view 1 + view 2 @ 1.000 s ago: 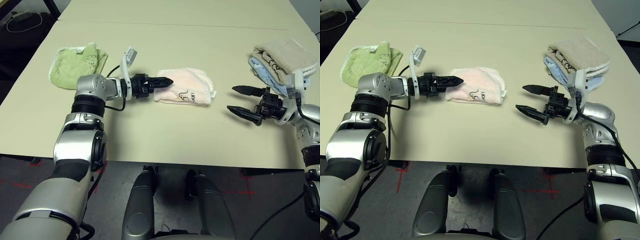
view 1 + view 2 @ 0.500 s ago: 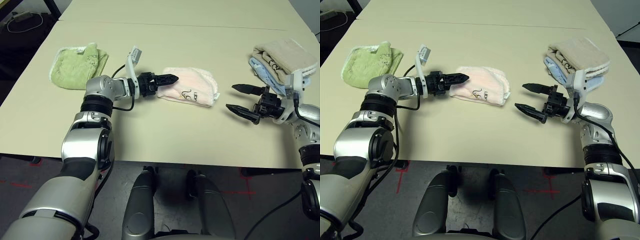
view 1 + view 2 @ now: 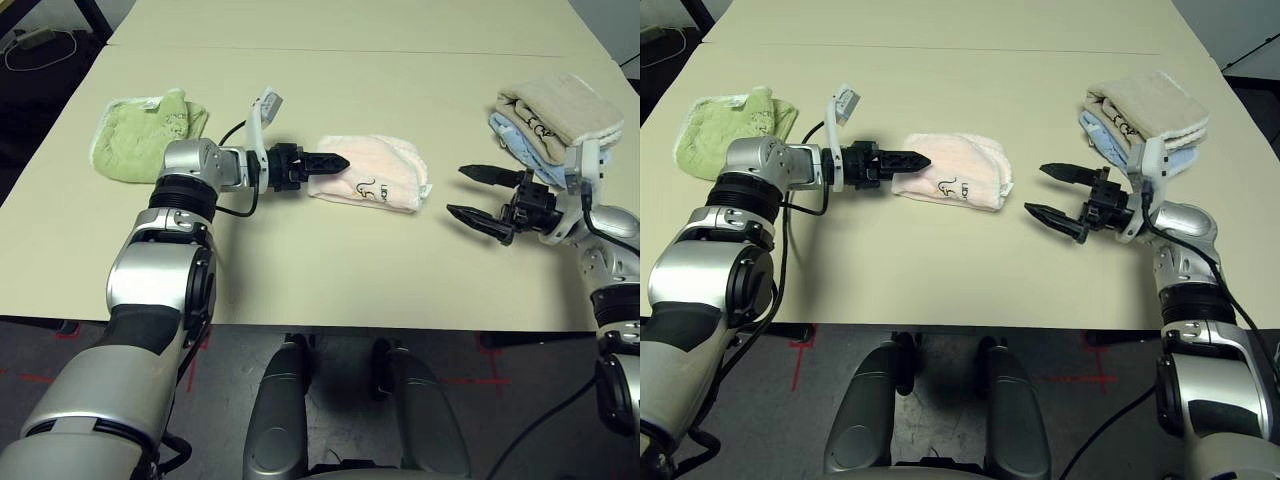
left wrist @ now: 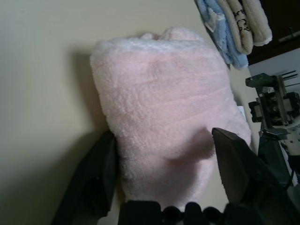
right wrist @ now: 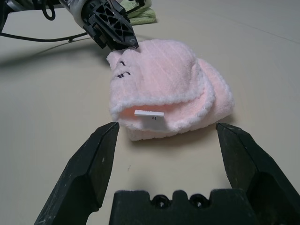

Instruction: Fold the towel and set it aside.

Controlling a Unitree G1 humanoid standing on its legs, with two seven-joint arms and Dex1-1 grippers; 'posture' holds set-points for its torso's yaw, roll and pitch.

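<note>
Leftmost on the surface [image 3: 330,270] lies a light green towel [image 3: 140,145]; beside it my left pincer [image 3: 335,163] is open around the near-left edge of the folded pink towel [image 3: 375,172], which rests mid-surface. Further right, my right pincer [image 3: 466,192] hovers with fingers spread apart, in front of the stacked beige and blue towels [image 3: 550,118].

The pink towel [image 3: 952,180] lies folded on the table [image 3: 940,270]. The left gripper [image 3: 908,160] touches its left end. The right gripper [image 3: 1053,192] is open and sits apart from it on the right. A green towel [image 3: 720,125] lies far left. Beige and blue towels [image 3: 1145,115] are stacked far right.
</note>
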